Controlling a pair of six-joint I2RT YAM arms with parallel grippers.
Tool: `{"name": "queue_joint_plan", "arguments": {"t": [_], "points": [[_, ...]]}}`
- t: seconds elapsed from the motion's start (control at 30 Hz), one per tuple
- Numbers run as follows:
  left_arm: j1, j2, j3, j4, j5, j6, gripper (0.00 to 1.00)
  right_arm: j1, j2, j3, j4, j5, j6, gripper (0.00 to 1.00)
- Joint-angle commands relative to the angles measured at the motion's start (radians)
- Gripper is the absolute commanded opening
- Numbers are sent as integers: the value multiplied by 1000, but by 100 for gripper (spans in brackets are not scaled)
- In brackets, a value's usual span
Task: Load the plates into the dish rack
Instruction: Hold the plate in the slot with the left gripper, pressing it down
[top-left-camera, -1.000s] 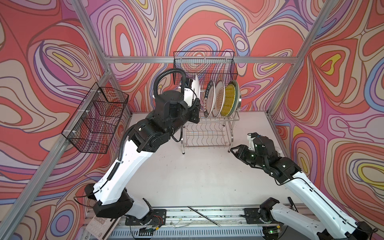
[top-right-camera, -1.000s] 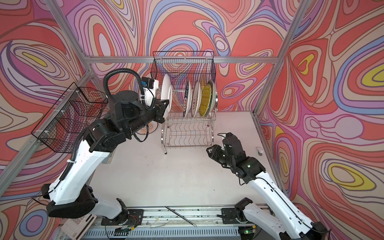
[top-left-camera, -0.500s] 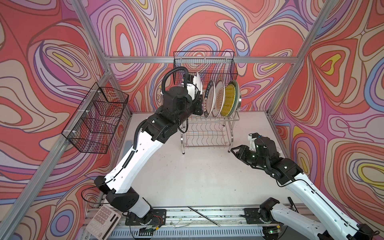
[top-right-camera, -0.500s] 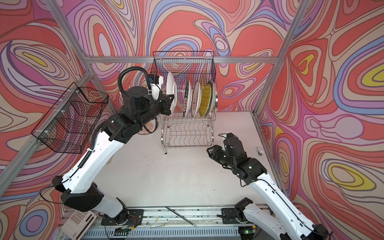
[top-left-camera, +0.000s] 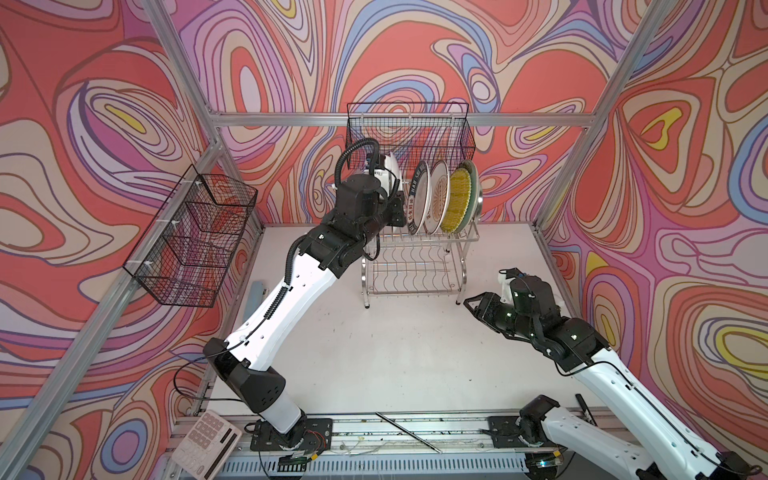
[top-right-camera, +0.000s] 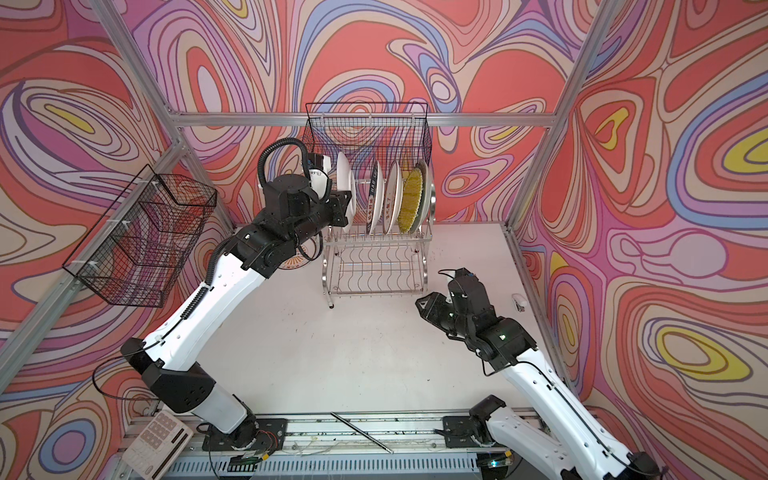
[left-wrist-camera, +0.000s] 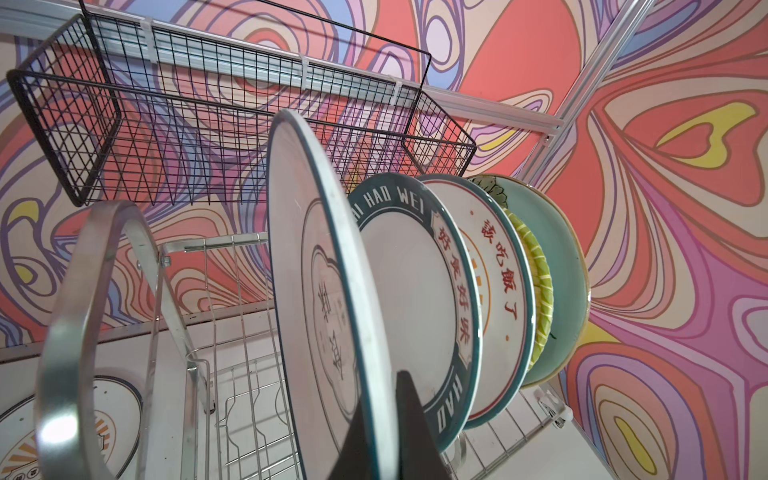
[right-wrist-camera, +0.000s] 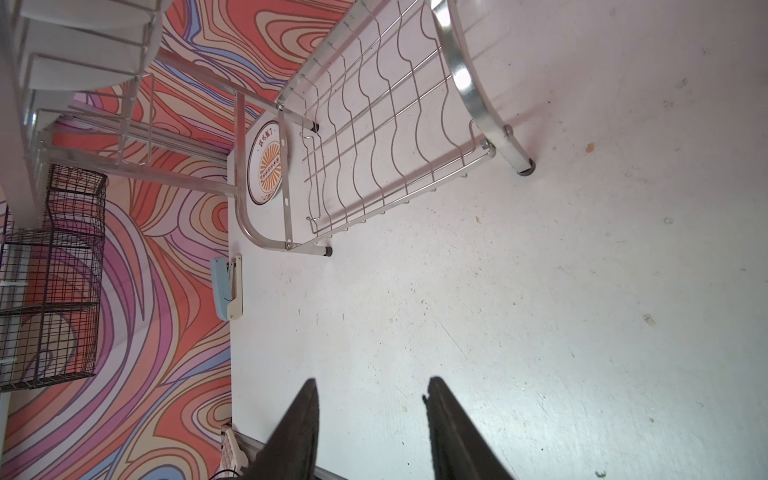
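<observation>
On the left wall hangs a black wire basket (top-left-camera: 191, 241). Next to it the left arm reaches up and across to the middle of both top views. Low on the table (top-left-camera: 395, 353), just left of the rack's legs, one orange sun plate (right-wrist-camera: 268, 162) lies flat, partly hidden behind the arm in a top view. The left gripper (top-right-camera: 348, 203) is pressed tight on the rim of the white plate with the dark ring (left-wrist-camera: 324, 291). It holds that plate standing on its edge at the left end of the top shelf of the dish rack (top-left-camera: 411, 270). I cannot tell if the plate sits down in the wires. To its right, four more plates stand in a row on the top shelf: the white one with the green lettered rim (left-wrist-camera: 415, 291), another orange sun plate (left-wrist-camera: 494, 270), the yellow woven plate (top-left-camera: 457, 199), and the pale blue-green plate (left-wrist-camera: 557, 270) at the far right end. The wavy bottom shelf has no plates. In the lower right, the right gripper (right-wrist-camera: 372, 380) hangs over the bare table near the rack's right leg, its jaws spread apart with nothing between them.
</observation>
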Motion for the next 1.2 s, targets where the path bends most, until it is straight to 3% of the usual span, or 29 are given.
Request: {"name": "queue_joint_plan", "arguments": {"t": [0.0, 1.17], "points": [[10, -5, -8, 102, 2, -25, 0, 4, -1, 17, -16, 14, 2, 43], [55, 82, -40, 126, 48, -61, 0, 4, 28, 34, -24, 25, -2, 43]]}}
